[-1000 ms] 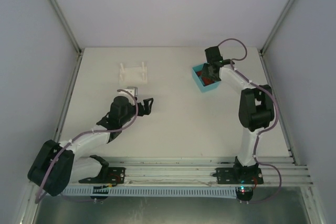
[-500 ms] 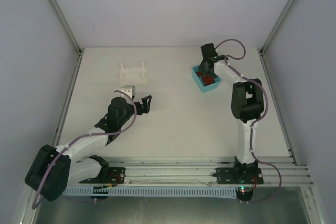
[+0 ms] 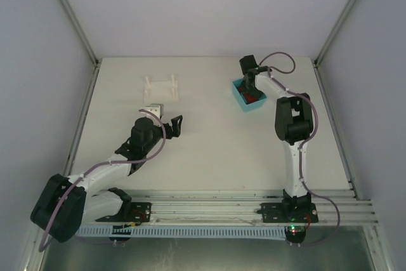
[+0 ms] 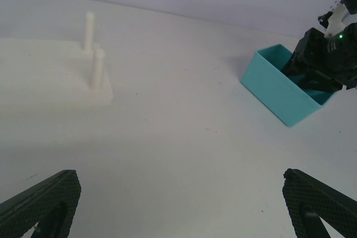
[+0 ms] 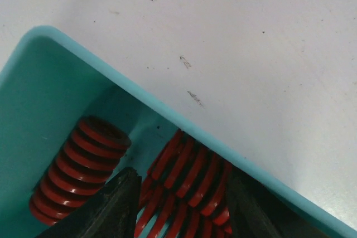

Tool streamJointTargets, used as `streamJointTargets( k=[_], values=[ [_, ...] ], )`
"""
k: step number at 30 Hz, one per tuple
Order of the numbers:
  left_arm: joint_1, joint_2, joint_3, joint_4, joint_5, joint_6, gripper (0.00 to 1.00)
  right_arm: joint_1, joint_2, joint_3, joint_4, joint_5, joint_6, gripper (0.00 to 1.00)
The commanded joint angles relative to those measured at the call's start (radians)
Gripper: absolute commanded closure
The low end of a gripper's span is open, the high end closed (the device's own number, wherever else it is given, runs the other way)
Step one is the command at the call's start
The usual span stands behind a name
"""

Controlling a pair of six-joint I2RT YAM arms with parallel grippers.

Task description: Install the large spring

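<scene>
the right gripper [image 5: 184, 174] is down inside the teal bin [image 4: 276, 90], which sits on the far right part of the table [image 3: 209, 150]. in the right wrist view its two dark fingers [image 5: 120, 199] stand partly apart on either side of a red spring [image 5: 178, 160] that lies on its side against the bin's wall. both fingers look very close to the coils, but whether they press on the spring or only flank it cannot be told. a second red spring [image 5: 78, 165] lies in the bin's corner, just beside the left finger, with one open end turned up toward the camera. more red coils show under the first spring near the bottom edge of that view. which of these is the large one cannot be told from here. the left gripper [image 3: 176, 126] hangs over the left middle of the table with its claw spread wide and nothing between the tips, which show at the two lower corners of the left wrist view. ahead of it, near the far left, stands the white fixture [image 3: 160, 88], a flat base with upright pegs [image 4: 97, 68] that carry nothing. the fixture and the bin are well apart, with bare table between them.
</scene>
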Motion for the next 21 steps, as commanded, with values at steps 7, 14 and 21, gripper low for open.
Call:
streamJointTargets(
  k=[7,14,21],
  values=[
    [-0.006,0.012,0.006,-0.002,-0.02,0.014,0.01,0.005,0.113,0.072,-0.077,-0.014,0.055,0.49],
    [-0.006,-0.001,0.006,-0.009,-0.025,0.016,0.01,0.005,0.128,0.087,-0.061,-0.026,0.02,0.5],
    [-0.007,-0.006,0.007,-0.011,-0.028,0.013,0.01,0.005,0.027,0.001,0.055,-0.048,-0.05,0.74]
  ],
)
